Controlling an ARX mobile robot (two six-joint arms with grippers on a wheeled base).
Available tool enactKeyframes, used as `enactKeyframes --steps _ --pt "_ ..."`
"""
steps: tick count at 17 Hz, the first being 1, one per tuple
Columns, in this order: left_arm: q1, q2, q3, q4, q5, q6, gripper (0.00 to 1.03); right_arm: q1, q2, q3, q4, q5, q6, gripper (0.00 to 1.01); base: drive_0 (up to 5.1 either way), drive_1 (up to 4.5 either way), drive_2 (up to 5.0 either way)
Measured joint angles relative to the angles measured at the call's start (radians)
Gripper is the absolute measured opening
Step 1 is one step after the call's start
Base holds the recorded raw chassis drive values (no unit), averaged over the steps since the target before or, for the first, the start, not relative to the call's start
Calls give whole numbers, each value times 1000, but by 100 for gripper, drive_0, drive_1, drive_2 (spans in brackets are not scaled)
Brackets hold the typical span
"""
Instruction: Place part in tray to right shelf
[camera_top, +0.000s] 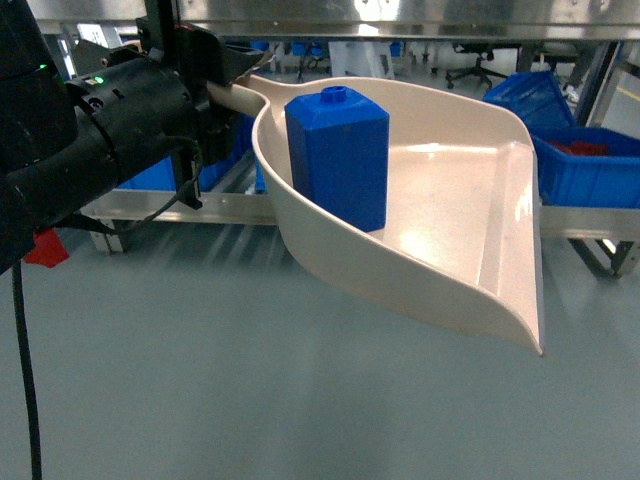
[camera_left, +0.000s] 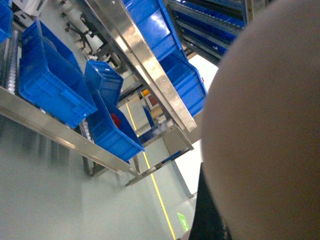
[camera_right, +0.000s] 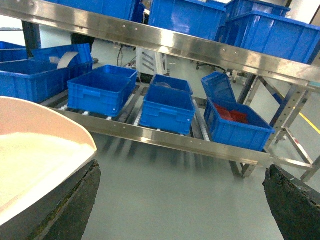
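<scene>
Part (camera_top: 338, 160) stands loose in tray (camera_top: 450, 230); tilt could topple it. Left tool (camera_top: 235, 75) clamps handle, right tool (camera_right: 180, 200) spread apart.

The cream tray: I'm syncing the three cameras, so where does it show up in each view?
Head: the tray fills the centre, its handle running left to the left gripper, the blue part standing in it.
Left wrist: a blurred beige mass at right, probably the tray.
Right wrist: its edge at lower left.
Shared landmark: the blue crate holding red items.
</scene>
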Motion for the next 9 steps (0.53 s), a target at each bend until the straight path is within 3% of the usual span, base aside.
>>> enactKeyframes --steps 9 --pt "0 0 0 0 0 0 12 0 0 0 2 0 0 98 0 0 0"
